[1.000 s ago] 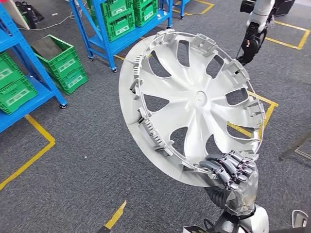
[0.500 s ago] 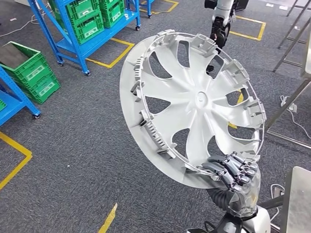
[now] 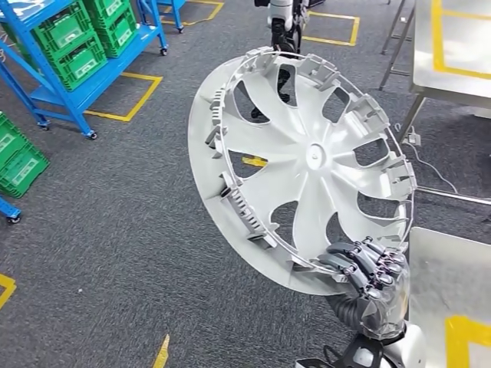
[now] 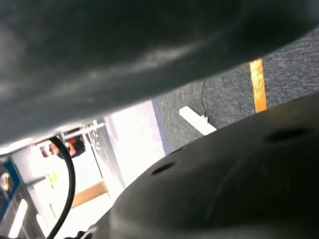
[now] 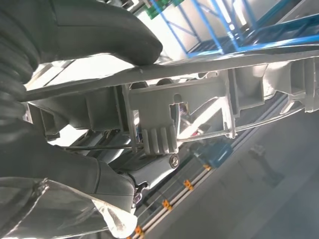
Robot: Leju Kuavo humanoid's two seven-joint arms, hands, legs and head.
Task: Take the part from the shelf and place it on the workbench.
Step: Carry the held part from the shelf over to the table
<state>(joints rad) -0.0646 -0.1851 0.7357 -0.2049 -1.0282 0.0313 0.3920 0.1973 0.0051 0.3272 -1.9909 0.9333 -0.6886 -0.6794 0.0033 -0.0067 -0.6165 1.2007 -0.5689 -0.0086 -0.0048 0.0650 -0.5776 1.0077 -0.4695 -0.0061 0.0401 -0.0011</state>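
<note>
Right hand (image 3: 370,287), dark fingers (image 3: 359,268) under a clear cover, is gripping the near rim of the part (image 3: 307,165), a silver-white wheel cover; in the right wrist view the thick grey thumb (image 5: 101,30) is pressing one face of the rim while darker fingers are curling against the other, beside a ribbed clip (image 5: 160,137). The part is being held up in the air, tilted, its inner ribbed side facing the camera, with curved spokes, oval openings and a round hub whose small mark is too small to read. A corner of the steel workbench (image 3: 446,291) with a yellow tape band is lying just right of the hand, near; the part is not resting on it. A second steel table (image 3: 457,46) with yellow tape is standing far right. Blue shelf (image 3: 64,84) is standing far left, carrying green crates (image 3: 75,38) with pale labels, their writing unreadable; another green crate (image 3: 20,165) is sitting at the left edge. Yellow floor lines (image 3: 124,107) are crossing grey carpet. Another robot's legs (image 3: 284,23) are showing far, behind the part's top edge. Left hand's state cannot be told: its wrist view is showing dark blurred body parts.
</note>
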